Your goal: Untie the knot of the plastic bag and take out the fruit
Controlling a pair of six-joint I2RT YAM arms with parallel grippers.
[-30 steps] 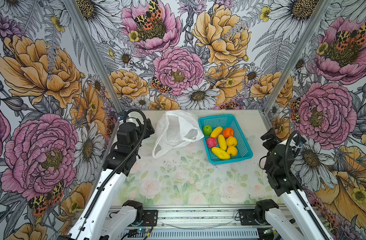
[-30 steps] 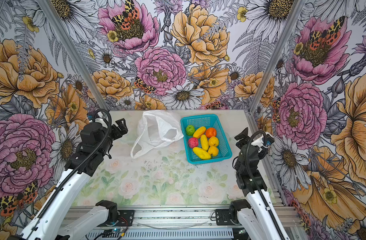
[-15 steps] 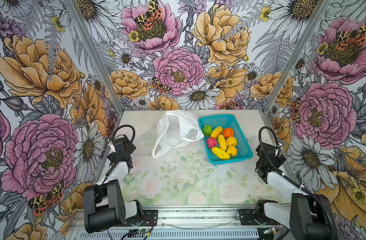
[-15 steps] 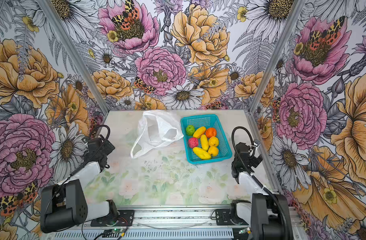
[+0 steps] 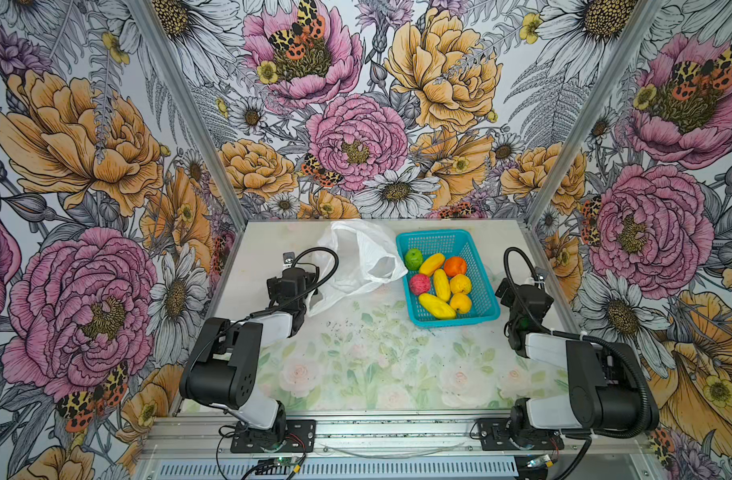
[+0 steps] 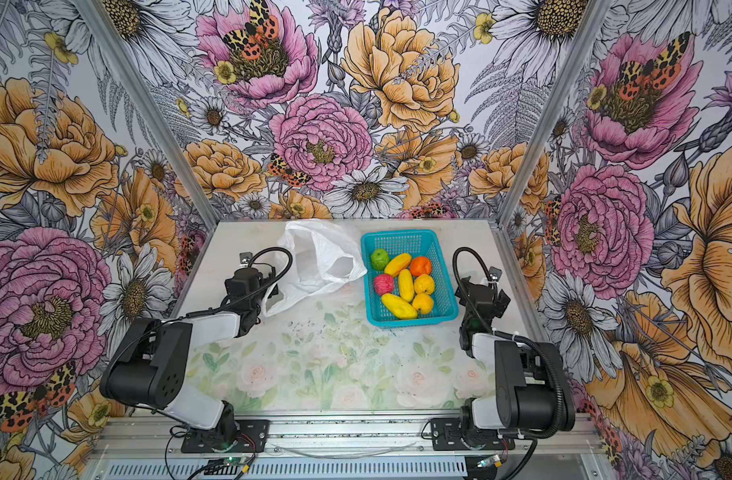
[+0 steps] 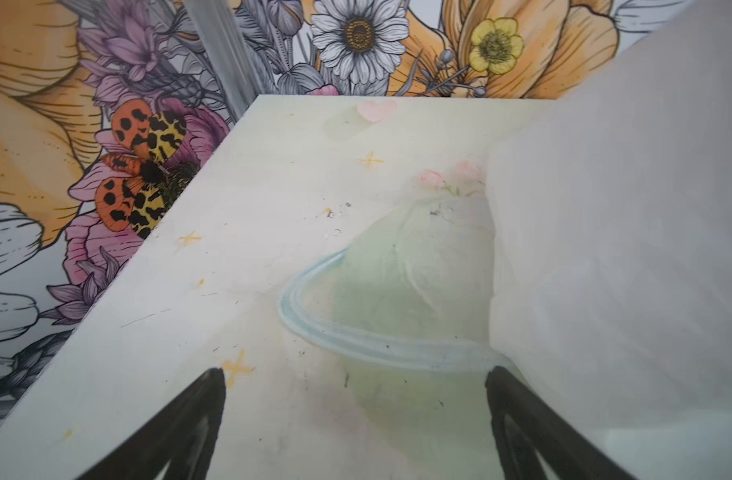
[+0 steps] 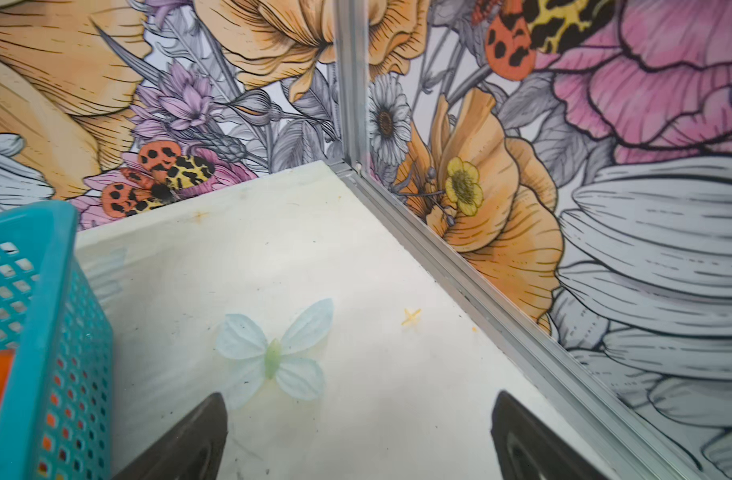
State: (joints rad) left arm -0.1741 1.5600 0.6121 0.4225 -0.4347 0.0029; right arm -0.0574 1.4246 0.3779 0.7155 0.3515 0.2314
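The plastic bag [image 5: 356, 266] [image 6: 318, 262] lies limp and flat-looking at the back middle of the table, its loops loose; the knot is out of view. The fruit, among it a green apple [image 5: 414, 259], an orange [image 5: 455, 266] and a pink-red ball [image 5: 420, 284], lies in the teal basket [image 5: 431, 237] [image 6: 397, 236]. My left gripper [image 5: 291, 286] [image 7: 354, 374] sits low beside the bag's near-left edge, open and empty, with white plastic [image 7: 626, 249] beside one finger. To the right of the basket [image 8: 65, 332], my right gripper [image 5: 522, 297] [image 8: 360, 399] is open over bare table.
Flowered walls enclose the table on three sides, with an aluminium rail [image 8: 480, 291] close to the right gripper. Both arms are folded low at the table's left and right sides. Dark specks [image 5: 347, 326] dot the mat in front of the bag.
Both arms have come down from a raised, stretched pose and folded back low at the table's sides. The basket and fruit have shifted slightly left; the bag has hardly moved.
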